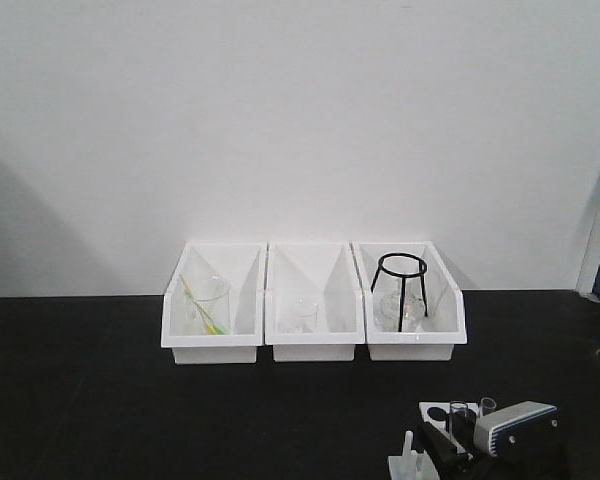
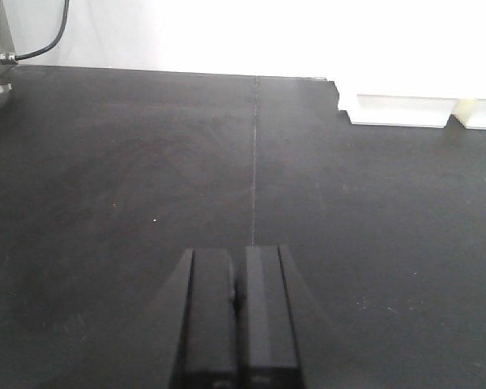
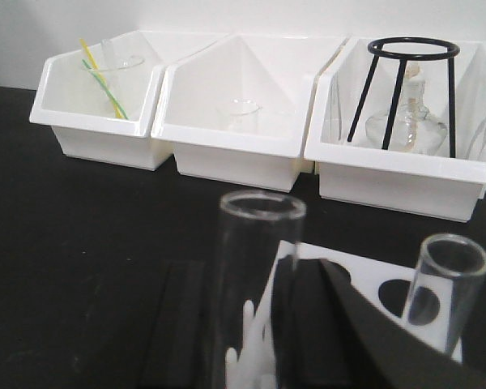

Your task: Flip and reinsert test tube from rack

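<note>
Plain, unevenly lit white wall (image 1: 300,120) behind a matte black tabletop (image 1: 130,400).

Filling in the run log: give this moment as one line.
left gripper: shut, empty | right gripper: straddling slim clear glass test tube, grip unclear | tube upright in white plastic rack | flip: not started

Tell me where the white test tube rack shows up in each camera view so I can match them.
Front view: the rack sits at the bottom right, near the frame's edge.
Left wrist view: not in it.
Right wrist view: the rack is in the lower right, below the bins.
Shared landmark: the black tripod stand in the rightmost bin, seen in the front and right wrist views.
</note>
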{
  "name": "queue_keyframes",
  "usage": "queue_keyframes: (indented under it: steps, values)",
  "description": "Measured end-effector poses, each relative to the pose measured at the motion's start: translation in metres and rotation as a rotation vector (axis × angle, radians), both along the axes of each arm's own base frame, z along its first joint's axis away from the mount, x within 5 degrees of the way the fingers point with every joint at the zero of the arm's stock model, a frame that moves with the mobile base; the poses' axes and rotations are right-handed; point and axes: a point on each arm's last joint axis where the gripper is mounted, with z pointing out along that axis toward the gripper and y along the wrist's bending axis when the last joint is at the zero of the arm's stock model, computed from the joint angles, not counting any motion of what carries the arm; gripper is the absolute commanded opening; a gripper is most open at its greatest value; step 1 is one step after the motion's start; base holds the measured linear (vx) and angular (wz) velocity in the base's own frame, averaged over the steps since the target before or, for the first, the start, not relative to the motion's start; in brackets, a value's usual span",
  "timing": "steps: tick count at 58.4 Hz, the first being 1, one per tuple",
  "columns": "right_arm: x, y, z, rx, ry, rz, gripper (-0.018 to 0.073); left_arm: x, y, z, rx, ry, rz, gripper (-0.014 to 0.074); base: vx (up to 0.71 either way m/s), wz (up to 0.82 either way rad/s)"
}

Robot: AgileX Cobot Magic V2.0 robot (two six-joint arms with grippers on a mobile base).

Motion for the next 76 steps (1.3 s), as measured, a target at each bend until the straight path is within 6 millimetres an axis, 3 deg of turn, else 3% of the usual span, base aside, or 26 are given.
queue_keyframes:
  steps: [11, 20, 39, 62, 67, 76]
  values:
    - [-0.001, 0.001, 0.005, 0.004, 0.0, 0.009, 0.0043, 0.0, 0.0, 0.0, 0.0, 0.0, 0.0, -0.0006, 0.0, 0.0]
    - [-0.006, -0.001, 0.031, 0.021, -0.07, 0.006, -0.0013, 0.0, 0.0, 0.0, 0.0, 0.0, 0.0, -0.0006, 0.0, 0.0]
    - [-0.029, -0.01, 0.089, 0.013, -0.123, -0.027, -0.0012, 0.0, 0.0, 0.0, 0.0, 0.0, 0.0, -0.0006, 0.0, 0.0]
    - [-0.024, -0.014, 0.162, 0.012, -0.12, -0.09, -0.0009, 0.0, 0.0, 0.0, 0.0, 0.0, 0.0, -0.0006, 0.0, 0.0]
    - [-0.022, -0.014, 0.169, -0.063, -0.113, -0.08, -0.0009, 0.0, 0.0, 0.0, 0.0, 0.0, 0.0, -0.0006, 0.0, 0.0]
    - [-0.019, -0.014, 0.179, -0.372, -0.152, -0.02, -0.0009, 0.0, 0.0, 0.0, 0.0, 0.0, 0.0, -0.0006, 0.0, 0.0]
